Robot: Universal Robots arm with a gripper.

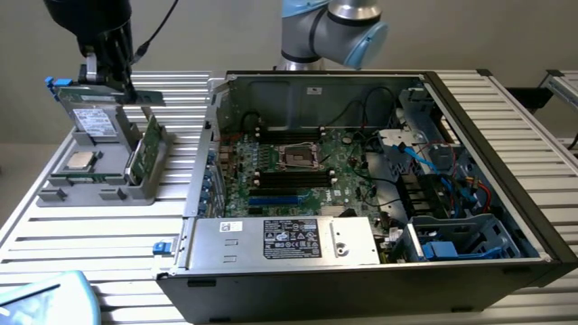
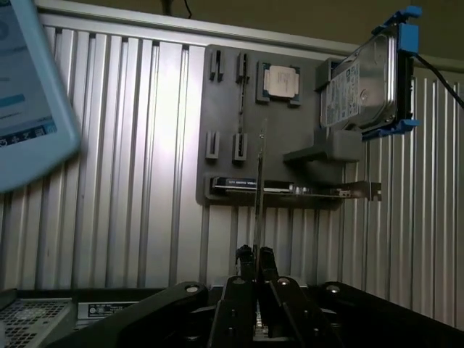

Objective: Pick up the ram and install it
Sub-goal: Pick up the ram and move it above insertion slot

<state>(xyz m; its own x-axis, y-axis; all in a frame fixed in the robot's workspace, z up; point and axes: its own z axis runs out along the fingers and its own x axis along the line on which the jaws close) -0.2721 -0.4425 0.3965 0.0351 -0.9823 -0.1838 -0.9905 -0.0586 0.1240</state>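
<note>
The gripper (image 1: 122,87) hangs over the far end of a grey holder (image 1: 99,193) at the exterior view's left, narrow and clamped on the ram (image 1: 143,97), which sticks out sideways below the fingers as a thin green strip. From the wrist, the ram (image 2: 259,181) shows edge-on as a slim line rising from between the fingers of the gripper (image 2: 255,257), with the holder (image 2: 221,109) behind it. The ram looks lifted off the holder, just beside the hard drive (image 1: 95,122) that stands upright in its blue bracket. A CPU (image 1: 80,160) lies flat in the holder, and a wider green card (image 1: 145,145) stands on edge in it; in the wrist view the CPU (image 2: 279,80), the hard drive (image 2: 362,80) and the card (image 2: 290,190) with its metal bracket sit on the same holder. The holder rests on a slatted metal surface (image 1: 91,230). Close beside the holder, to the exterior view's right, an open case (image 1: 505,169) lies on its side with the motherboard (image 1: 316,156) exposed, its black slots (image 1: 289,179) facing up. A pale blue screen (image 2: 22,87) shows at the wrist view's edge
</note>
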